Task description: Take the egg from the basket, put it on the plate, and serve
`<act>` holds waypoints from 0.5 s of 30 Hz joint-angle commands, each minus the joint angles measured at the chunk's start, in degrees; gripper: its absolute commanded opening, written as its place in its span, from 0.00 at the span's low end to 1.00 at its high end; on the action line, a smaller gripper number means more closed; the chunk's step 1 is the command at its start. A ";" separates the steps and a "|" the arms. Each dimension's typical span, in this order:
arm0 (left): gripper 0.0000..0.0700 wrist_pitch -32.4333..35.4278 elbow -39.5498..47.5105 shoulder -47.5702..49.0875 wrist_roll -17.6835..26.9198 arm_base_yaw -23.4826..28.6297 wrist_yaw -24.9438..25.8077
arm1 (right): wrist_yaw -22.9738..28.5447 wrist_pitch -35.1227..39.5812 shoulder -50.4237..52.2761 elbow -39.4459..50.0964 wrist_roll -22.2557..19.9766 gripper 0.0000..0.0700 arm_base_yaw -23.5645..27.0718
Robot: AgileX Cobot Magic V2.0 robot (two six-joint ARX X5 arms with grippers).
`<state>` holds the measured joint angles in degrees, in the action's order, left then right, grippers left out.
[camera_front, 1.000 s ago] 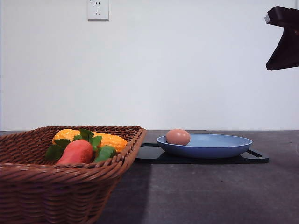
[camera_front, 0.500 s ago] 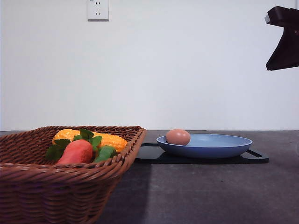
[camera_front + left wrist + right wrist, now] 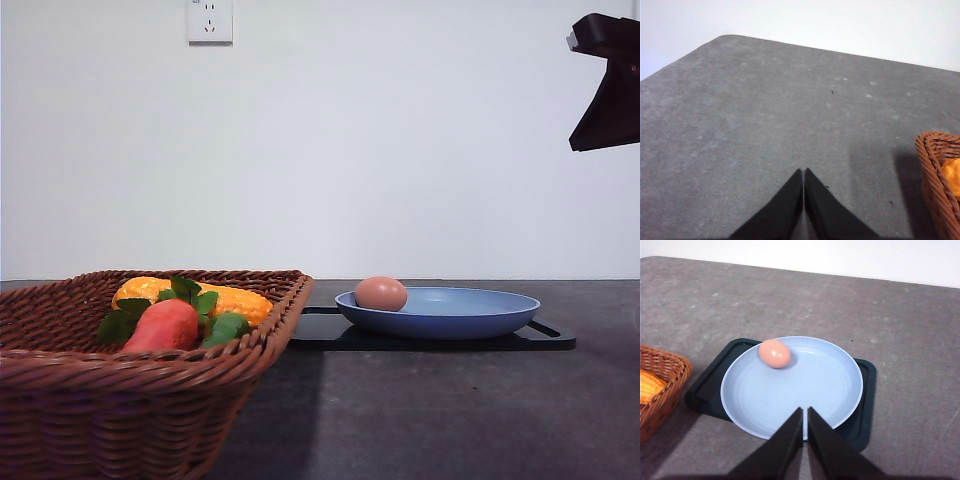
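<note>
The egg (image 3: 381,293) was seen lying in the plate (image 3: 470,318), near its left rim; the plate was set on a black tray (image 3: 545,340). At lower left, the basket (image 3: 120,400) held a carrot (image 3: 162,325) and corn (image 3: 235,300). The right gripper (image 3: 805,412) was held up well short of the plate, jaws pressed together, the egg well apart. The left gripper (image 3: 803,175), jaws likewise together, was poised over bare table (image 3: 765,110).

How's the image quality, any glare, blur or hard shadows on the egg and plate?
Front view: soft even light, no glare, the egg and plate sharp, the near basket rim slightly soft. Right wrist view: the egg casts a faint shadow on the plate; the basket throws a broad soft one on the table.
</note>
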<state>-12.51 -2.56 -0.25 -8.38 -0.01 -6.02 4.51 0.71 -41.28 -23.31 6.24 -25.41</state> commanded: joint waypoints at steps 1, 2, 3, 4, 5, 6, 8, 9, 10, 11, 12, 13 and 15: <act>0.00 -2.54 0.69 0.11 -0.28 0.07 0.02 | 0.07 0.59 -0.17 -0.39 -0.28 0.00 -0.28; 0.00 -2.54 0.70 0.11 -0.28 0.07 0.02 | 0.07 0.59 -0.17 -0.39 -0.28 0.00 -0.28; 0.00 -2.54 0.71 0.11 -0.28 0.07 0.02 | 0.07 0.59 -0.17 -0.39 -0.28 0.00 -0.28; 0.00 -2.54 0.71 0.11 -0.28 0.07 0.02 | 0.07 0.59 -0.17 -0.39 -0.28 0.00 -0.28; 0.00 -2.54 0.71 0.11 -0.28 0.07 0.02 | 0.07 0.59 -0.17 -0.39 -0.28 0.00 -0.28; 0.00 -2.54 0.71 0.11 -0.28 0.07 0.02 | 0.07 0.59 -0.17 -0.39 -0.28 0.00 -0.28; 0.00 -2.55 0.71 0.11 -0.27 0.07 0.02 | 0.07 0.59 -0.17 -0.39 -0.28 0.00 -0.28; 0.00 -2.56 0.71 0.11 -0.26 0.07 0.02 | 0.07 0.59 -0.17 -0.39 -0.28 0.00 -0.28; 0.00 -2.52 0.71 0.10 -0.26 0.07 0.02 | 0.07 0.59 -0.17 -0.39 -0.28 0.00 -0.28; 0.00 -2.49 0.71 0.09 -0.26 0.07 0.02 | 0.07 0.59 -0.17 -0.39 -0.28 0.00 -0.28; 0.00 -2.50 0.71 0.09 -0.26 0.07 0.02 | 0.07 0.59 -0.17 -0.39 -0.28 0.00 -0.28; 0.00 -2.50 0.71 0.09 -0.26 0.07 0.02 | 0.07 0.59 -0.17 -0.39 -0.28 0.00 -0.28; 0.00 -2.50 0.71 0.09 -0.27 0.07 0.02 | 0.07 0.59 -0.17 -0.39 -0.28 0.00 -0.28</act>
<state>-12.51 -2.57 -0.25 -8.38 -0.01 -6.02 4.51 0.71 -41.28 -23.31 6.23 -25.41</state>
